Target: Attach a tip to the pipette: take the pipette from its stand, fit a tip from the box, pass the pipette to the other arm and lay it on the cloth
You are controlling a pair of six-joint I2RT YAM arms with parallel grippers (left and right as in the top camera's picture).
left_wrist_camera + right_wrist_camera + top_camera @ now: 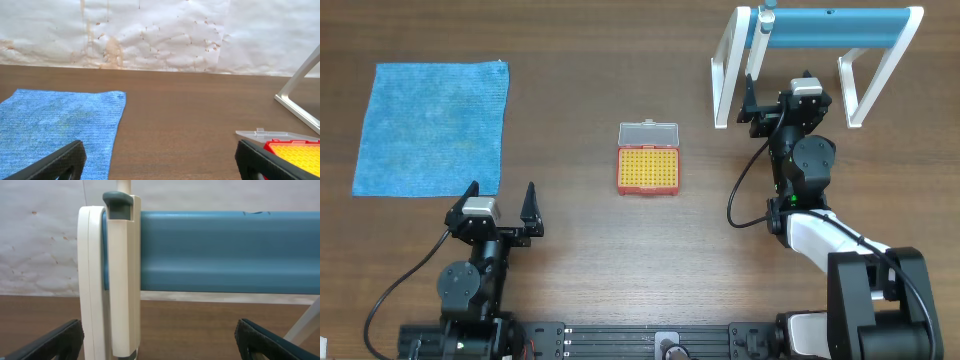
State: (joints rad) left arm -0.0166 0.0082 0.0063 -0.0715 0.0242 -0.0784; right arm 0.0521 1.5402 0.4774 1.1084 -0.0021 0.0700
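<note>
1. The pipette hangs upright from the left end of its stand, at the far right corner of the surface; its cream body lies against the stand's white end frame and its grey-green top hooks over the blue bar.
2. It looks like light, stiff, smooth plastic; I judge it will not bend in a grip but could slip or swing if pinched near either end.
3. The best hold is probably across the flat mid-body, below the hook, so it can be lifted up and off the bar; the lower end must stay free for the tip.
4. The right hand is spread wide and carries nothing; it faces the pipette from close by, touching neither it nor the stand, and the pipette sits nearer one finger than the other, so centring seems needed before closing.
5. The left hand is also spread wide and empty; it hangs near the front edge, left of centre.
6. The tip box stands lid-open about mid-surface; the cloth lies flat toward the far left corner.
</note>
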